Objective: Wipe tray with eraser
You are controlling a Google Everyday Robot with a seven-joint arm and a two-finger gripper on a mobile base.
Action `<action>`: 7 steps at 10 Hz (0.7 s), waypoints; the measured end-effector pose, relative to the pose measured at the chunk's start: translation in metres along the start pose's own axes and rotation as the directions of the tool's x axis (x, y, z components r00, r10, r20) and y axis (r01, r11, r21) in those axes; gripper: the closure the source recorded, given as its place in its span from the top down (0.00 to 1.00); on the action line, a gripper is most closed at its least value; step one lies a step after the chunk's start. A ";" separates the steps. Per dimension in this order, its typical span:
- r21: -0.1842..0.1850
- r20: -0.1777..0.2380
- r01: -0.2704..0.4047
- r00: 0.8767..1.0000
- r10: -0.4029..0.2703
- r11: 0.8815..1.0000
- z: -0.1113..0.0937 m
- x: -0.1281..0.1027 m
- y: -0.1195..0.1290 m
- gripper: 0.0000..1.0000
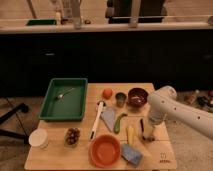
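Observation:
The green tray (54, 106) lies at the left rear of the wooden table, with a small metal utensil (65, 93) in it. The eraser (142, 125), a dark oblong block, lies near the table's right edge, far from the tray. My white arm reaches in from the right and bends down over that spot. My gripper (148, 131) is right at the eraser, just above or touching it, and hides part of it.
A round orange bowl (105, 150), a blue-grey sponge (131, 154) and a yellow banana-like piece (130, 134) lie at the front. A green pickle (119, 122), white brush (97, 120), orange fruit (107, 93), small cup (120, 98), dark red bowl (137, 96), white cup (38, 138) and grapes (73, 136) are also there.

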 end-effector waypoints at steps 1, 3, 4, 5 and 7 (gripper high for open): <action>-0.011 0.002 -0.003 1.000 0.003 1.000 0.002 -0.002 0.003 0.80; -0.035 0.018 -0.006 1.000 0.007 0.999 0.004 -0.008 0.009 0.80; -0.047 0.029 -0.013 0.999 0.015 0.999 0.006 -0.008 0.010 0.80; -0.055 0.041 -0.019 0.999 0.021 0.998 0.007 -0.007 0.011 0.80; -0.066 0.067 -0.022 0.997 0.026 0.998 0.011 -0.012 0.015 0.80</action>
